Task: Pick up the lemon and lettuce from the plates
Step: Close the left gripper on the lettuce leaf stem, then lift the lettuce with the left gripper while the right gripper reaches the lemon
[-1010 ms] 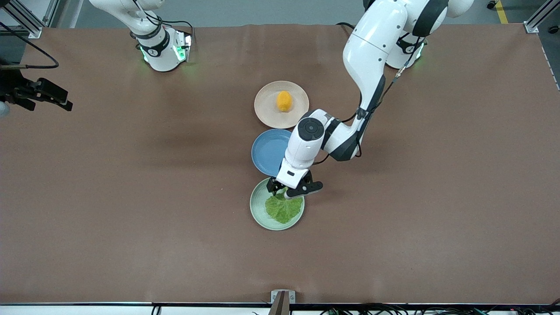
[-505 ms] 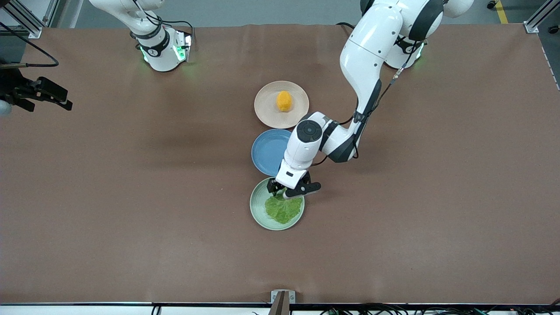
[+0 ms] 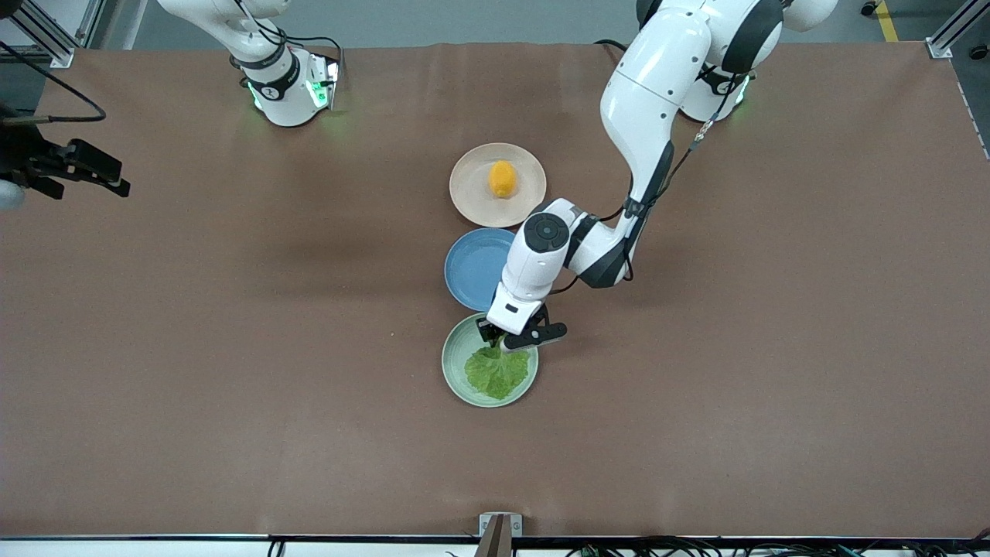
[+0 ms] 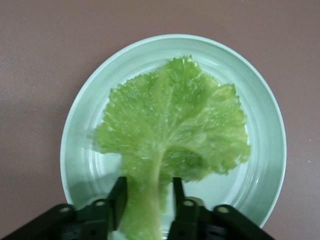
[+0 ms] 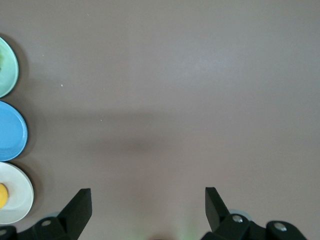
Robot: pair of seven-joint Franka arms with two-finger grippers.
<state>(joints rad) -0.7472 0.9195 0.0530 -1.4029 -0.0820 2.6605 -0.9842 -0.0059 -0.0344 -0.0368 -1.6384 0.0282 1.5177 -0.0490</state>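
The lettuce [image 3: 497, 373] lies on the mint green plate [image 3: 455, 363], the plate nearest the front camera. My left gripper [image 3: 503, 338] is low over that plate's rim. In the left wrist view its fingers [image 4: 119, 192] stand close on either side of the lettuce's [image 4: 172, 125] pale stem, still closing on it above the plate [image 4: 260, 165]. The lemon [image 3: 502, 179] sits on the beige-pink plate [image 3: 472, 197], farthest from the camera. My right gripper [image 3: 93, 174] waits open and empty over the table edge at the right arm's end; it also shows in the right wrist view [image 5: 147, 200].
A blue plate [image 3: 472, 271] lies between the two task plates, partly under the left arm. The right wrist view shows the three plates' edges: mint [image 5: 7, 67], blue [image 5: 11, 131], beige [image 5: 17, 195]. Bare brown table surrounds the plates.
The left gripper's fingers have drawn in around the lettuce stem, and the leaf has shifted slightly on the mint plate. The right arm has not moved.
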